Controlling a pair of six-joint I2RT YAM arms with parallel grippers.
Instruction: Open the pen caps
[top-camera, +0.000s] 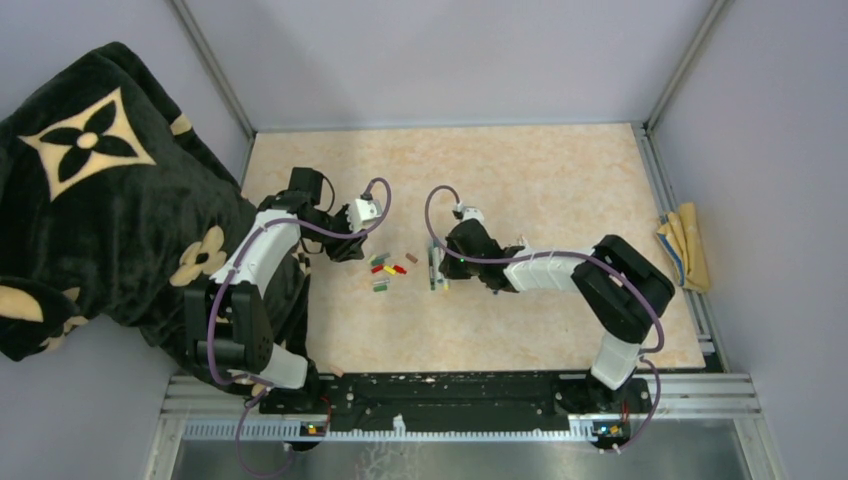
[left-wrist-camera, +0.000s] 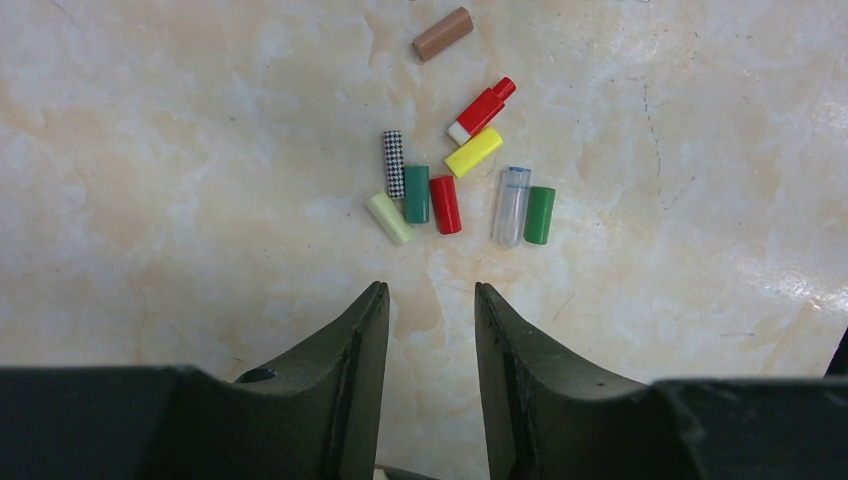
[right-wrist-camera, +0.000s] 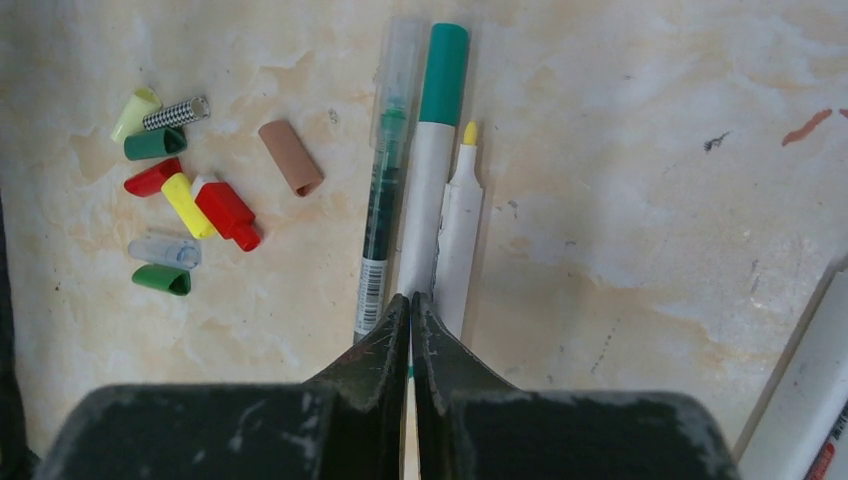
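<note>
the left hand (left-wrist-camera: 430, 287) is held released near the pen caps (left-wrist-camera: 445, 203); the right hand (right-wrist-camera: 410, 298) is clenched over the pens (right-wrist-camera: 428, 210).

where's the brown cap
In the right wrist view the brown cap lies alone, between the cap pile on its left and the pens on its right.

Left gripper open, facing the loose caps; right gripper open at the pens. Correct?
Not quite. The right gripper is shut, its fingers pressed together, as the right wrist view shows. The rest holds: the left gripper is open, facing the loose caps, and the right one is at the pens.
</note>
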